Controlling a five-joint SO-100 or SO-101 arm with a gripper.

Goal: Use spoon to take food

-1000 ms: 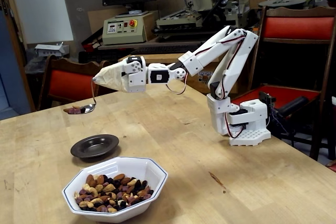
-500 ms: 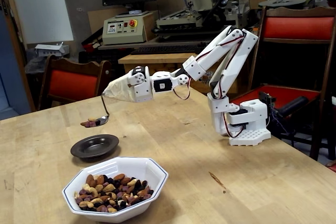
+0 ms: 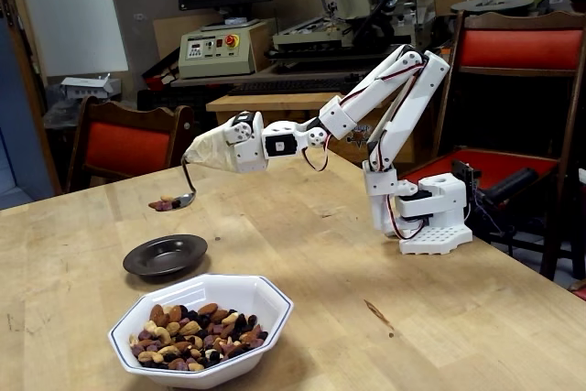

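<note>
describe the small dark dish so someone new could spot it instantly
On the wooden table, look at the near left area, just behind the white octagonal bowl of nuts. The saucer is round, shallow, dark and apparently empty, with the loaded spoon hanging above it.

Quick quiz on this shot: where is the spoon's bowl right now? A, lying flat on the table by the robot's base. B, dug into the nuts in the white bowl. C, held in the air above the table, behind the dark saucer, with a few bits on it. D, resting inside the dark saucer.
C: the spoon hangs from the wrapped gripper clear of the table, carrying a few pieces of food, beyond the dark saucer.
</note>
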